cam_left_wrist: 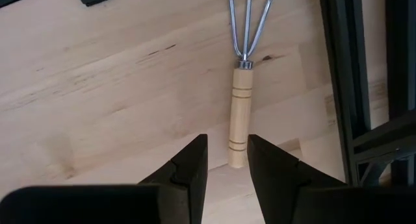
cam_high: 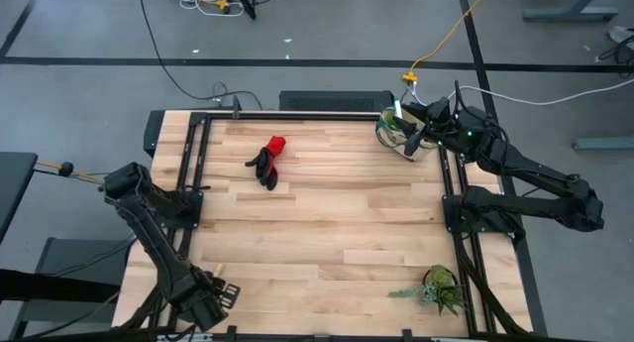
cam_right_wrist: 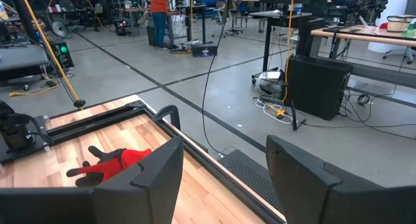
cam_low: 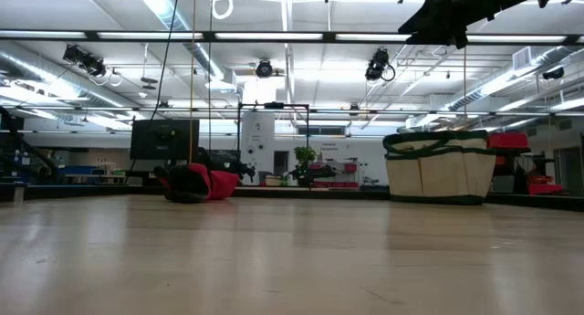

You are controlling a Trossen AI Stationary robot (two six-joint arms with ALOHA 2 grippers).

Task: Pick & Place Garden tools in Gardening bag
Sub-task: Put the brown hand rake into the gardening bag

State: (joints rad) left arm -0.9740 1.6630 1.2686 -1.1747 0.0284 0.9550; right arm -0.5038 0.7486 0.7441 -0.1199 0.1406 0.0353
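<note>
Two tools left out, as far as you can see: the rake [cam_left_wrist: 242, 87] at the counter's near-left corner and the gloves [cam_high: 268, 161] toward the far-left. The bag [cam_high: 400, 131] sits at the far-right corner. Your left gripper [cam_left_wrist: 227, 169] hovers over the rake's wooden handle end, fingers narrow w/ a gap, empty. Step: rake pick. Next: drop straight down, straddle the handle, then close. The right gripper [cam_right_wrist: 224, 165] waits above the bag, fingers wide, empty.

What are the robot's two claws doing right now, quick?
Left gripper: open, holding nothing, its fingers above the little rake handle's end.
Right gripper: open, empty, up above the gardening bag.
</note>
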